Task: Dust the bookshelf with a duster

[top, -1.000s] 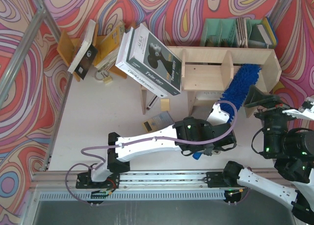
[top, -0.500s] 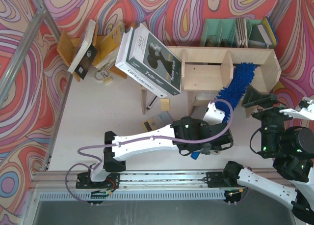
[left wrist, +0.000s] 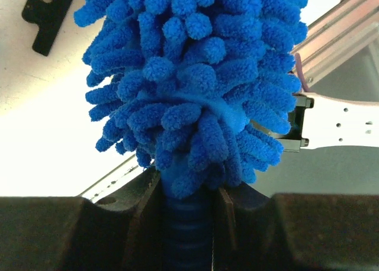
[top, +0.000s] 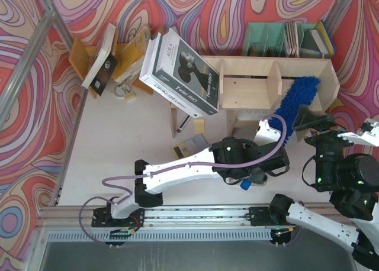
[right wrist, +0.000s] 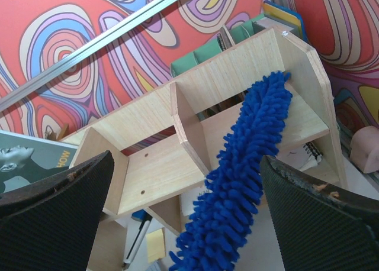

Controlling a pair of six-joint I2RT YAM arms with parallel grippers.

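**Duster head laid in the shelf's right-hand bay**

Nearest the arm bases, the left end effector (left wrist: 186,226) is pinched on the ribbed blue handle of the long, shaggy blue microfibre duster (top: 294,100). In the left wrist view its fingers (left wrist: 139,223) press against the handle from both sides, just under the first strands. Just beside it to the right, the right end effector (top: 314,124) hangs with its black pads spread wide and nothing between them. It stands near the shelf's right front corner, apart from the duster.

From the left end effector the duster slants up and to the right into the wide, low, unpainted plywood bookshelf (top: 249,87). Its head crosses the front edge of the shelf board in the right-hand bay, between the upright divider and the right end panel. Its tip is at the far right corner. Whether the strands press on the board or only brush it I cannot tell.

The broadest open stretch of pale bench (top: 118,129) lies to the left of the arms. At the shelf's left end a large black-and-white book (top: 180,73) leans across the top edge. Behind the shelf, against the patterned wall, stands a green slotted file organizer (top: 266,40).
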